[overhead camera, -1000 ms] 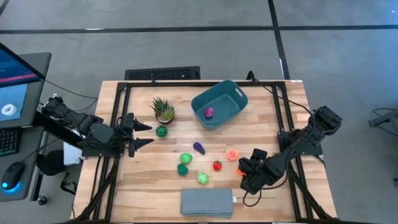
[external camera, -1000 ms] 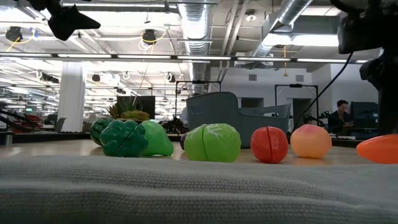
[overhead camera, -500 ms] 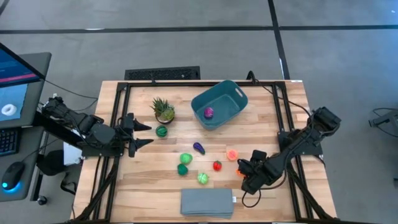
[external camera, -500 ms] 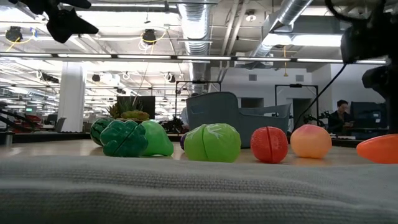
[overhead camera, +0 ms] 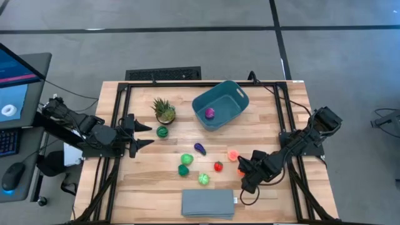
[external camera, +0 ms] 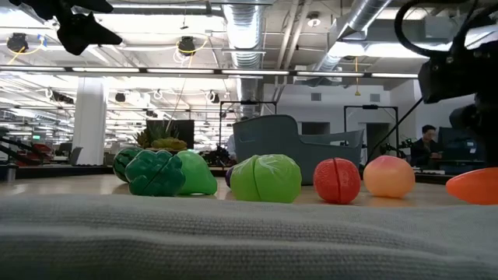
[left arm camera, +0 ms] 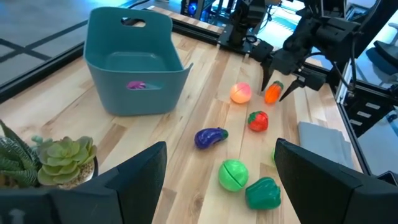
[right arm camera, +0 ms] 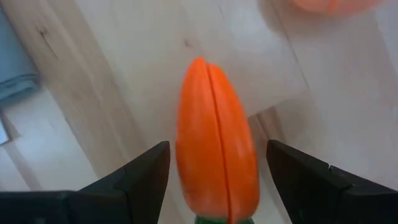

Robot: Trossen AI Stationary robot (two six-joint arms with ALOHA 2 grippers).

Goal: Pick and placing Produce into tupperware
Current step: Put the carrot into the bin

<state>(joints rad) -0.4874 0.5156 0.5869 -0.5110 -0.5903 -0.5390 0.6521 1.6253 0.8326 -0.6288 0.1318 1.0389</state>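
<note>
A: Anything different from a second ago?

B: Only the right arm. Right gripper [overhead camera: 240, 170] has slid a bit further in from the tabletop's right edge, toward the middle, and now sits over the orange carrot [right arm camera: 216, 158].

A: Fingers?

B: Spread either side of the carrot, not touching it. In the low view the right arm's dark bulk has dropped lower and come further into the picture, just above the carrot [external camera: 475, 186].

A: Did the carrot move?

B: Cannot tell any shift.
</note>
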